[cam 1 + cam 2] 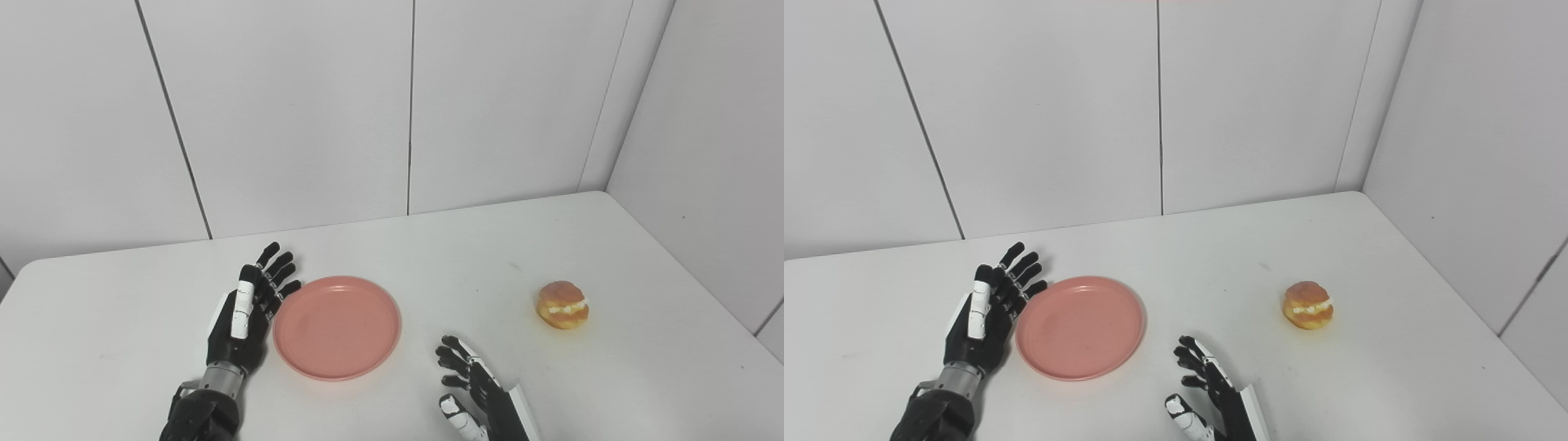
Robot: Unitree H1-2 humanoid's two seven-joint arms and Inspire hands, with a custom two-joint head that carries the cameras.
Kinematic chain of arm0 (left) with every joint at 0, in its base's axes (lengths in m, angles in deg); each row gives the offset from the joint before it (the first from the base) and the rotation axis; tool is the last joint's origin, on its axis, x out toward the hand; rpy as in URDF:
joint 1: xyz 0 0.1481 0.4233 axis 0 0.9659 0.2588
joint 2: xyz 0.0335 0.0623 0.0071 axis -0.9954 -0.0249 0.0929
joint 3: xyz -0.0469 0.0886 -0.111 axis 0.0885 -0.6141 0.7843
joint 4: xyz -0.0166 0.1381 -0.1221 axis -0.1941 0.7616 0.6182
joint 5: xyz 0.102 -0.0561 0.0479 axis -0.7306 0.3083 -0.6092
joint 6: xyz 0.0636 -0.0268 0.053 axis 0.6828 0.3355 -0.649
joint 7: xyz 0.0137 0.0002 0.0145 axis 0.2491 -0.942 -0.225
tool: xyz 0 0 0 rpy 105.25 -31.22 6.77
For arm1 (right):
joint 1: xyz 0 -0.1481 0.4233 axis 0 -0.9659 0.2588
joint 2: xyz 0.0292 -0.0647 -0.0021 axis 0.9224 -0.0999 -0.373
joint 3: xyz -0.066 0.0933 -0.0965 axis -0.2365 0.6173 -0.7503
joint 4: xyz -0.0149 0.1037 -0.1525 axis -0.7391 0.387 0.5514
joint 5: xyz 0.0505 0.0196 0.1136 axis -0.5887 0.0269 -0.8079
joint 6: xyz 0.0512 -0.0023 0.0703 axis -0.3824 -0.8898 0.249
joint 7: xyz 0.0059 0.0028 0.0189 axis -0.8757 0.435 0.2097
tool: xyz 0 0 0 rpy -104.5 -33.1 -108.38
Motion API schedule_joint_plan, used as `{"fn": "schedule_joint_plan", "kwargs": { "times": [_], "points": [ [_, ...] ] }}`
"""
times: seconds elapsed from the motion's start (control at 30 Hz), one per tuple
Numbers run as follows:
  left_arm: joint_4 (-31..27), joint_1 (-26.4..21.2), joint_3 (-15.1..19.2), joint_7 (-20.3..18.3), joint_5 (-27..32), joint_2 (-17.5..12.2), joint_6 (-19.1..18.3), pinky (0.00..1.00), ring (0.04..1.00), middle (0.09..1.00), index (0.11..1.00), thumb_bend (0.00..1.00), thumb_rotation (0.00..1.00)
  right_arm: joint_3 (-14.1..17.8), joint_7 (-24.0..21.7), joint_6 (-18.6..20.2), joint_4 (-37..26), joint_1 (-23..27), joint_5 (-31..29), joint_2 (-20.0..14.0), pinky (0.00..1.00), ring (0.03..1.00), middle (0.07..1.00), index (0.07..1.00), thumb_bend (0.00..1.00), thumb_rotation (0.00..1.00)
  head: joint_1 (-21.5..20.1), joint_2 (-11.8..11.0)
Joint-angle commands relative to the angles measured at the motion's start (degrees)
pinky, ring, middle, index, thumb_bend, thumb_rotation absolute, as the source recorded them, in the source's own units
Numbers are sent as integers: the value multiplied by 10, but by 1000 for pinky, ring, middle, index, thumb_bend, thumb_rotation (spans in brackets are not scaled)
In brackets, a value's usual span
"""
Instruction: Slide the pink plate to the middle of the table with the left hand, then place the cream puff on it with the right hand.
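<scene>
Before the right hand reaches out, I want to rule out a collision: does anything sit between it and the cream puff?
Nothing visible does. Only bare table lies between the right hand and the cream puff. The pink plate sits off to the hand's left, outside that path.

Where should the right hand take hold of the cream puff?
Probably across the cream puff, fingers and thumb on the two bun halves' rounded sides, clear of the cream seam. Come from above and the near left, where the open right hand waits; nothing stands around it.
</scene>
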Motion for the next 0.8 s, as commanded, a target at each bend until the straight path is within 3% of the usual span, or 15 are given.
{"fn": "schedule_joint_plan", "kwargs": {
  "times": [0.0, 0.1, 0.2, 0.23, 0.43, 0.77],
  "points": [
    [52, 46, 4, -15, 10, 3, 14, 848, 916, 896, 903, 881, 875, 5, 12, -2, -33, -7, 29, -11, 773, 836, 846, 862, 769, 849, 0, 1],
    [57, 44, 6, -18, 12, 3, 15, 847, 915, 897, 904, 878, 876, 12, 12, 1, -52, 0, 69, -16, 776, 837, 850, 862, 764, 843, -4, 1],
    [60, 41, 8, -21, 13, 3, 15, 846, 911, 895, 900, 873, 875, 23, 11, 19, -88, 13, 136, -30, 699, 805, 873, 860, 727, 703, -5, 0],
    [61, 41, 8, -21, 12, 4, 15, 846, 911, 895, 900, 873, 875, 25, 10, 23, -93, 14, 143, -31, 697, 804, 873, 860, 726, 698, -5, 0],
    [55, 43, 8, -21, 11, 10, 11, 847, 908, 890, 894, 877, 853, 44, -19, 92, -169, 41, 245, -59, 641, 760, 834, 851, 783, 611, -2, 0],
    [57, 39, 6, -19, 7, 10, 14, 843, 908, 886, 899, 860, 869, 60, -105, 173, -235, 81, 283, -100, 623, 768, 842, 829, 903, 382, -1, -1]
  ]
}}
